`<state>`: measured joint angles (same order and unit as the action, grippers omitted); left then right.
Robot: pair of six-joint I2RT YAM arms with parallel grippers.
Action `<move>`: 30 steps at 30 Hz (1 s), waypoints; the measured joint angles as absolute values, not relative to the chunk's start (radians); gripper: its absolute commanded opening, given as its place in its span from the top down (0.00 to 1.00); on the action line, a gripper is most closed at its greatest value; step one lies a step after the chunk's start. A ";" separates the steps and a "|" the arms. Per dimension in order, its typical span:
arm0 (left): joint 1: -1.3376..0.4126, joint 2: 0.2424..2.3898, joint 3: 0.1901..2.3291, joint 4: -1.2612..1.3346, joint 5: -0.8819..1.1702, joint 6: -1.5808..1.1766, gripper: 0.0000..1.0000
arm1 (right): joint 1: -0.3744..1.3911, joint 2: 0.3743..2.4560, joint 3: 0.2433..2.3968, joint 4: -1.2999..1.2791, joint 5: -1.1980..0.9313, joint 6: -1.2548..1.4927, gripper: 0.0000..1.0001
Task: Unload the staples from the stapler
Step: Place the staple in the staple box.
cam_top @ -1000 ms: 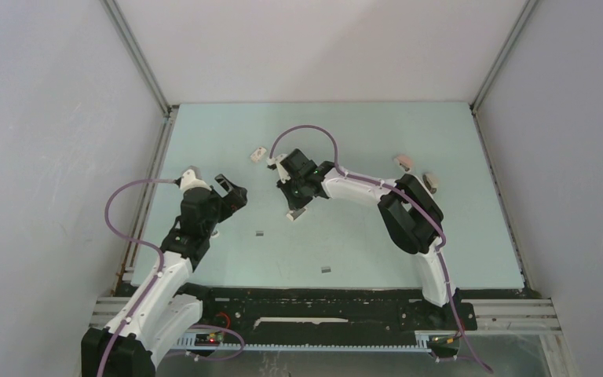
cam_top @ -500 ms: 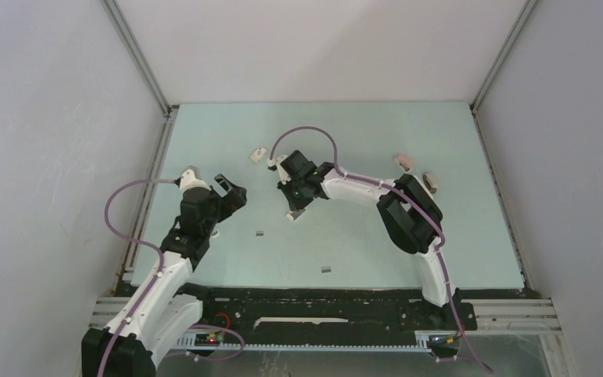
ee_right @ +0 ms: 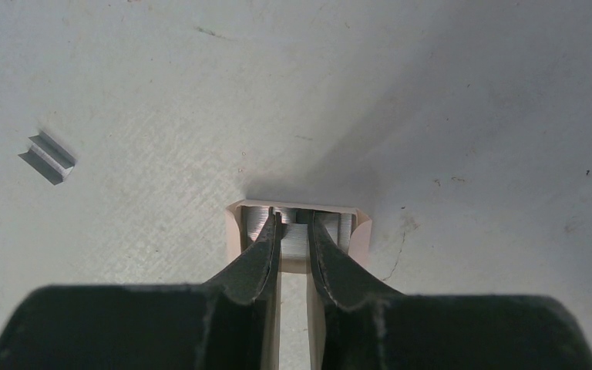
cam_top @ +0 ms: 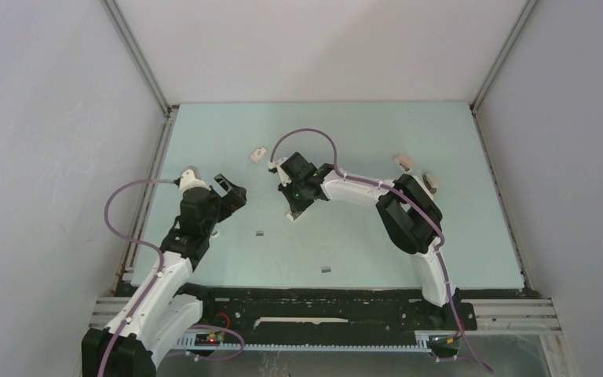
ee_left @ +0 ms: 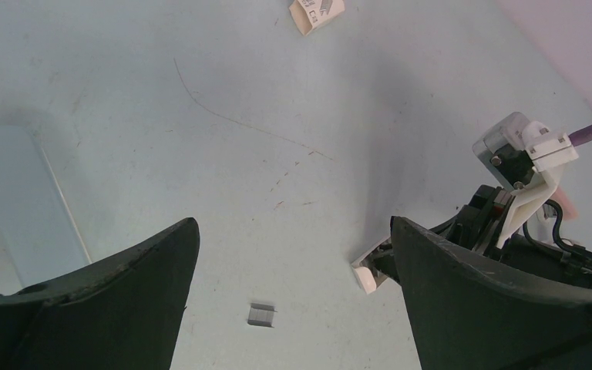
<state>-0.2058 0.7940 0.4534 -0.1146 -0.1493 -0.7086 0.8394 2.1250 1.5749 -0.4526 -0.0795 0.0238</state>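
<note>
left gripper (cam_top: 232, 192): over the left part of the bench. Its fingers (ee_left: 123, 270) are spread as wide as they go, with nothing between them, just bare bench below.

right gripper (ee_right: 295, 223): out around the middle of the bench, tipped down onto the stapler (ee_right: 361, 231). Its fingers (ee_right: 258, 258) are pulled in narrow. The tips poke into the stapler's open metal channel and pinch a shiny bit there. Honestly can't tell if that bit is a strip of staples or part of the stapler itself.

stapler: small, beige-white, sitting right under the right gripper. Its pale end sticks out toward the near edge.

staples: one loose strip (cam_top: 260, 233) lies flat on the bench between the two grippers, a little nearer the near edge than either. A second strip (cam_top: 326, 269) lies close to the near edge, about mid-bench, well apart from the first.

small white box (cam_top: 259, 153): toward the far edge, just left of the right gripper.

right edge stuff: a pinkish bit (cam_top: 403, 162) and a grey bit (cam_top: 432, 182) near each other. Too small to say what they are.
</note>
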 measured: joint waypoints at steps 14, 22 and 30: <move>-0.201 0.793 0.453 -0.115 -0.146 -0.709 0.00 | 0.841 2.125 1.575 -0.453 -0.079 0.016 0.65; -0.201 0.789 0.453 -0.114 -0.144 -0.709 0.00 | 0.854 2.123 1.575 -0.453 -0.072 0.010 0.67; -0.193 0.776 0.453 -0.113 -0.092 -0.672 0.01 | 0.839 2.041 1.575 -0.475 -0.132 -0.028 0.59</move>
<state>-0.1928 0.7761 0.4534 -0.1127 -0.0917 -0.6716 0.8387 2.0407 1.5749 -0.4747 -0.1322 -0.0284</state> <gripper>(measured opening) 0.996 0.347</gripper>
